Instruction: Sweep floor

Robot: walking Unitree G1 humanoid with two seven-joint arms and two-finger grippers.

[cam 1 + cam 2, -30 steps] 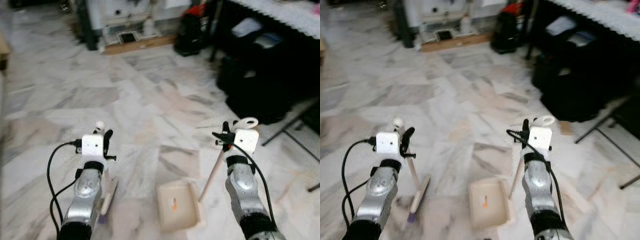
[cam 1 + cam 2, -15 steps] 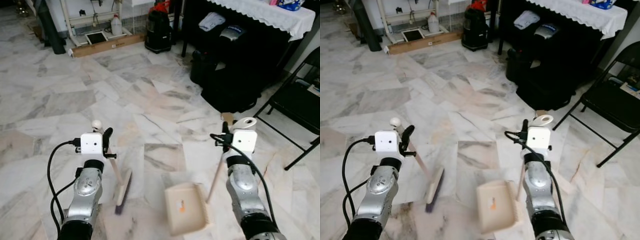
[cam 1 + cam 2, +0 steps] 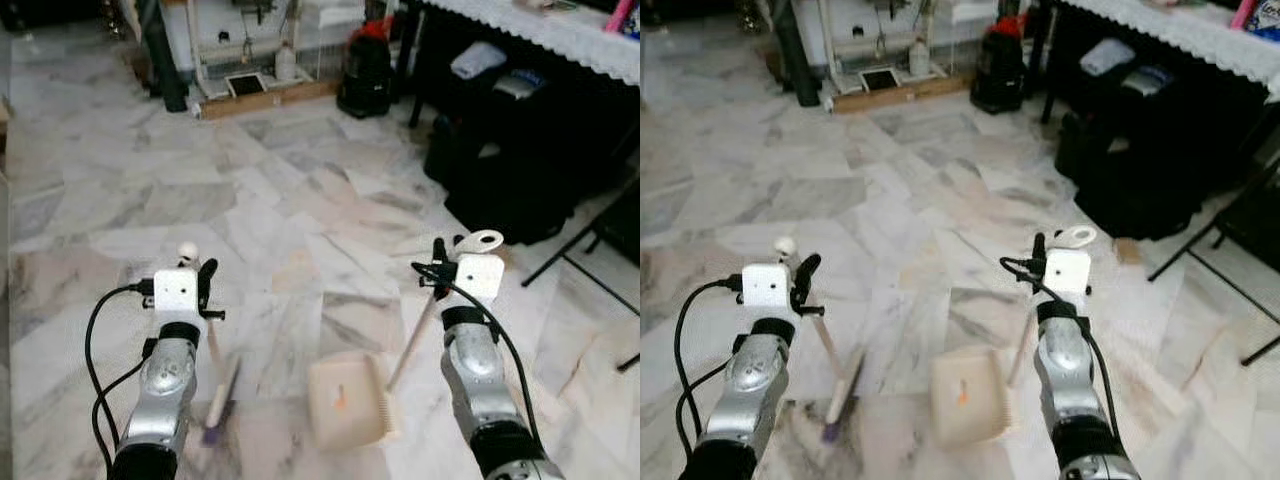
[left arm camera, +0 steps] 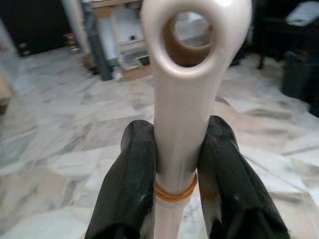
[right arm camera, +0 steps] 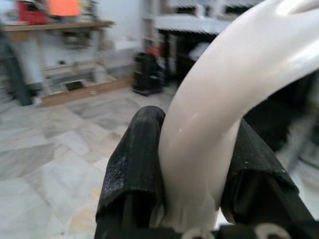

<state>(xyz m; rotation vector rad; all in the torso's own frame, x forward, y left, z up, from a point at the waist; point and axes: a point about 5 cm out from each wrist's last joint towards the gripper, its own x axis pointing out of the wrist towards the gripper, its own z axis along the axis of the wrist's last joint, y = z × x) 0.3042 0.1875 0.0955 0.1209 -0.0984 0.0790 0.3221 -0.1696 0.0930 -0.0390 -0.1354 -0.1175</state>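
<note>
Left gripper pinches the cream plastic handle of the small hand broom, fingers clamped either side just below the hanging loop; bristle end rests on the white-grey marble floor to the robot's lower left. Right gripper is clamped the same way on the long pale handle of the cream plastic dustpan, which sits flat on the floor between the arms. One small orange scrap lies in the pan. Broom and pan are apart. Judgement: sweeping partly done; rest of floor unchecked.
</note>
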